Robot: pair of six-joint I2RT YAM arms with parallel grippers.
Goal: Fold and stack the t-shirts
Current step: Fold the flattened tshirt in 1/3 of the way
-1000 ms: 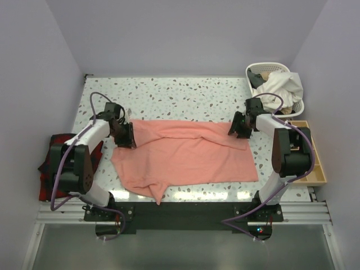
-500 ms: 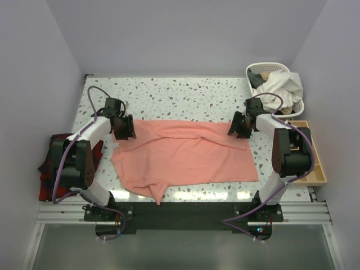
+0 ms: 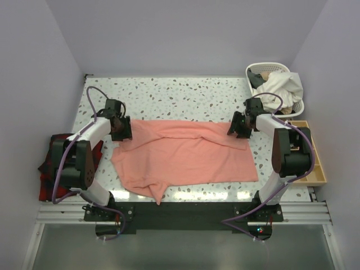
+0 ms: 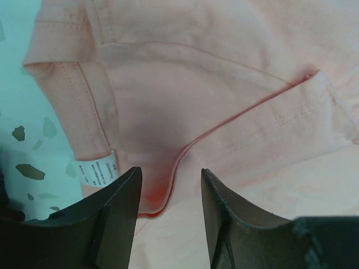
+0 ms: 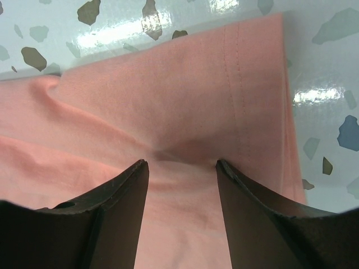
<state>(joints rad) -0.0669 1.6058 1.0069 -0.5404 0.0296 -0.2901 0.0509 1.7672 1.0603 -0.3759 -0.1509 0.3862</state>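
We are hovering the left gripper (image 3: 124,132) and right gripper (image 3: 238,129), jaws half parted and empty, over the t-shirt (image 3: 185,154) far corners, seemingly to pinch them for folding

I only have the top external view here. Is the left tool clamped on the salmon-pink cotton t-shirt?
Observer: No. In the left wrist view the left tool has its fingers apart, with the salmon-pink cotton t-shirt lying loose between them.
Operator: Any detail there I can't see?
Observer: A small white care label sewn at a stitched seam.
Operator: And the other side?
Observer: The right tool is open too, over the shirt's stitched hem beside the speckled white table.
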